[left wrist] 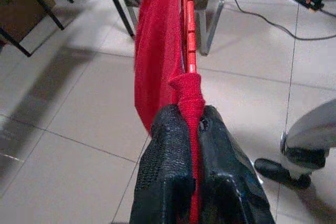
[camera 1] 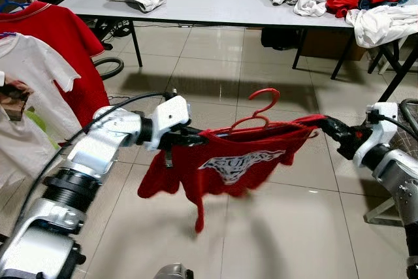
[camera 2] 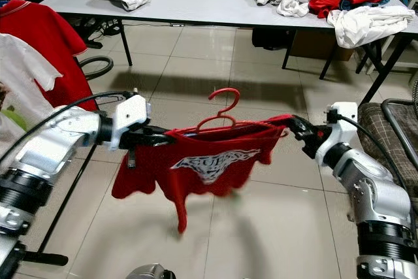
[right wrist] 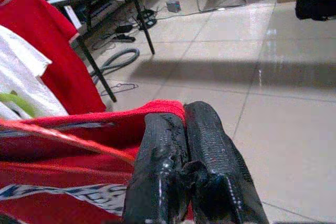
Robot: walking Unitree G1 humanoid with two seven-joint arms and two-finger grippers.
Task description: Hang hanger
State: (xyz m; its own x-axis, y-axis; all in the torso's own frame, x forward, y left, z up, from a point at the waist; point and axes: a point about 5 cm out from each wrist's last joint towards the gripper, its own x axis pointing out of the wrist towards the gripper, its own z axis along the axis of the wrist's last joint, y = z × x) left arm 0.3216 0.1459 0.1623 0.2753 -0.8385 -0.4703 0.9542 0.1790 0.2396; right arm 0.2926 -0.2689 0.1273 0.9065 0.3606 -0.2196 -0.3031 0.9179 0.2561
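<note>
On the robot's far left, a red shirt and a white shirt hang already on a clothes rack, of which little besides a dark leg near the floor can be made out. Taking the red hanger as the landmark: it is held in mid-air over the tiled floor, only its left end inside a small red T-shirt with a white print, its hook standing up above the collar.

The left gripper is clamped on the shirt's shoulder at the hanger's left end; in the left wrist view its fingers pinch a bunched roll of red cloth with the hanger's arm running straight away from them. The right gripper is pinched on the opposite shoulder at the hanger's right end, its fingers pressed together over red fabric.

So the hanger's long axis runs side to side between the two grippers, roughly level, with the hook about midway. Beyond the hanger stands a grey table strewn with white and red clothes.

The hung shirts lie to the left of the hanger, nearer the left arm. I judge the coming move calls for stretching the collar and getting the hanger's right end into the shirt.
</note>
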